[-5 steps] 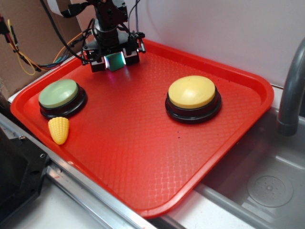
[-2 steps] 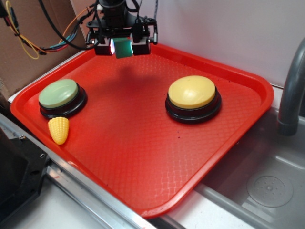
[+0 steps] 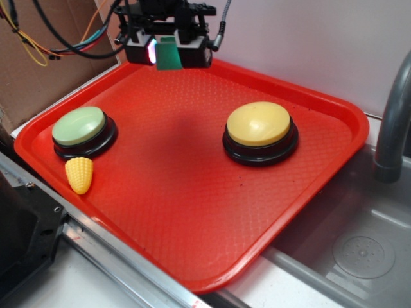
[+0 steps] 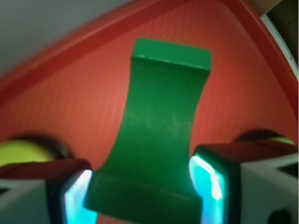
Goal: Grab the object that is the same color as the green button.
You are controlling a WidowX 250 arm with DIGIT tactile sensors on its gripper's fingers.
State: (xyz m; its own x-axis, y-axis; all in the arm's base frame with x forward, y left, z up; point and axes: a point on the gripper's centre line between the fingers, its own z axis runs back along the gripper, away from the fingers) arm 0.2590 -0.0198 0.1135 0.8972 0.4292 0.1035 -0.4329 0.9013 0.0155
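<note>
Tool (image 3: 168,52) clamping green piece (image 4: 159,135), base cropped

A lab-style robot test bench: a textured red plastic tray (image 3: 192,256) sits beside a grey toy-kitchen sink (image 3: 359,256) (right), with loose coloured wires (image 3: 38,54) against brown cardboard (image 3: 45,32) far left.

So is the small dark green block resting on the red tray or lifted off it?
Lifted. The small dark green block hangs clamped in the gripper above the red tray, whose surface shows beneath it in the wrist view.
</note>
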